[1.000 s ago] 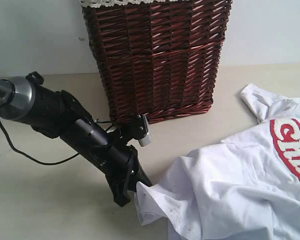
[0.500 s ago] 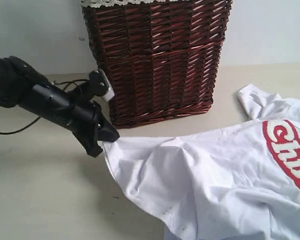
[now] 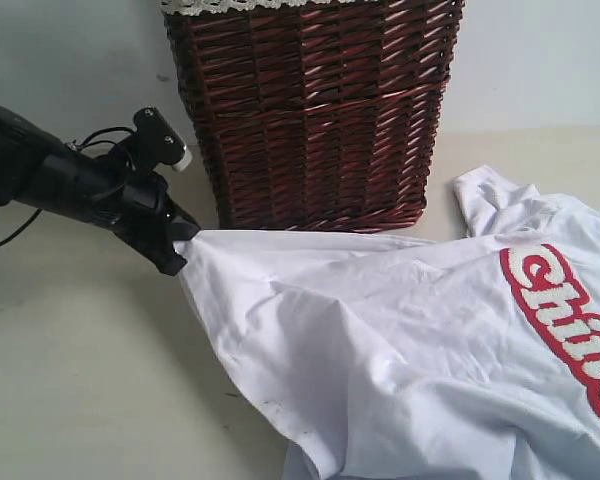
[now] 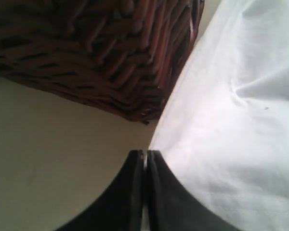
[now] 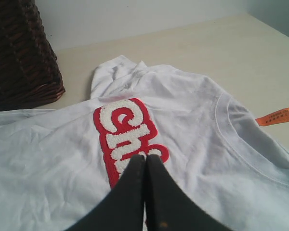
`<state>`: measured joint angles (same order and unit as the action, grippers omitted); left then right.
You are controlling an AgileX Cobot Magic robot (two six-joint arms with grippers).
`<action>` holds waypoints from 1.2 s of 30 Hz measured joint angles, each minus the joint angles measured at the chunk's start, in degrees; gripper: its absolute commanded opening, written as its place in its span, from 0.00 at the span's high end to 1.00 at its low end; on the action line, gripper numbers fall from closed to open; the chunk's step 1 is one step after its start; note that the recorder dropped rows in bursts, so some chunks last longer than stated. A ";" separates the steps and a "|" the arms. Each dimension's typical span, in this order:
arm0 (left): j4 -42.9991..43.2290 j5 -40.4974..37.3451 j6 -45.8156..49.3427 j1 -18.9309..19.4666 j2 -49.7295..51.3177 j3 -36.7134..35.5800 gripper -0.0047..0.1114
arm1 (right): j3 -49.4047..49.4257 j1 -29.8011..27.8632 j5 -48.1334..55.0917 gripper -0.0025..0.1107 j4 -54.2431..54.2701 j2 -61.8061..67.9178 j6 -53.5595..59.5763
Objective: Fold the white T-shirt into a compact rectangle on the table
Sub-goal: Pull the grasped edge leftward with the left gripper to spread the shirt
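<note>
The left claw is pressed tight together and pinches one corner of the white T-shirt. That corner is lifted a little off the table and points right at the claw. From there the shirt runs out long and flat, away from the left claw and toward the right claw's side. The brown basket stands just behind the left claw, close beside the stretched edge of the shirt. The right claw is pressed together too, with its tips well above the shirt and its fuzzy letters (white with red edges). It has no cloth caught. The neck hole lies near this claw, and an orange tag sticks out past it.
</note>
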<state>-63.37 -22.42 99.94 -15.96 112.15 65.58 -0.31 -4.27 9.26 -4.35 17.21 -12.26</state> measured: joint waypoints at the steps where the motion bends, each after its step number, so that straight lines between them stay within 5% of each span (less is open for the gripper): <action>1: -0.28 0.35 0.00 0.00 0.15 0.00 0.93 | 0.00 0.00 0.00 0.98 0.00 0.00 0.00; 3: -0.82 1.10 0.02 0.00 0.45 0.00 0.84 | 0.00 0.00 0.00 0.98 0.00 0.00 0.00; 6: -1.55 2.51 0.23 0.00 0.67 0.00 0.54 | 0.00 0.00 0.00 0.98 0.00 0.00 0.00; 8: -1.94 2.94 -0.80 0.00 0.67 0.00 0.49 | 0.00 0.00 0.00 0.98 0.00 0.00 0.00; 10: -1.20 1.26 -7.08 0.13 0.42 -0.10 0.52 | 0.00 0.00 0.00 0.98 0.00 0.00 0.00; 12: 0.63 -11.71 -11.97 1.63 -2.16 -1.10 0.60 | 0.00 0.00 0.00 0.98 0.00 0.00 0.00; 14: 1.95 -38.04 -4.49 2.68 -4.79 -2.64 0.64 | 0.00 0.00 0.00 0.98 0.00 0.00 0.00; 16: 4.58 -45.20 4.19 1.55 -5.26 -5.87 0.65 | 0.00 0.00 0.00 0.98 0.00 0.00 0.00; 20: 6.57 -46.61 17.48 -3.18 -5.26 -12.49 0.65 | 0.00 0.00 0.00 0.98 0.00 0.00 0.00; 26: 6.00 -37.66 19.81 -13.25 -5.26 -13.26 0.65 | 0.00 0.00 0.00 0.98 0.00 0.00 0.00; 29: 5.87 -34.64 19.91 -16.95 -4.99 -13.01 0.75 | 0.00 0.00 0.00 0.98 0.00 0.00 0.00; 32: 5.86 -32.45 20.01 -19.32 -3.40 -12.45 0.96 | 0.00 0.00 0.00 0.98 0.00 0.00 0.00; 36: 5.86 -29.26 20.03 -21.58 -1.58 -12.35 0.96 | 0.00 0.00 0.00 0.98 0.00 0.00 0.00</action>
<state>-57.51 -51.68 119.97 -37.54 110.57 53.23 -0.31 -4.27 9.26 -4.35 17.21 -12.26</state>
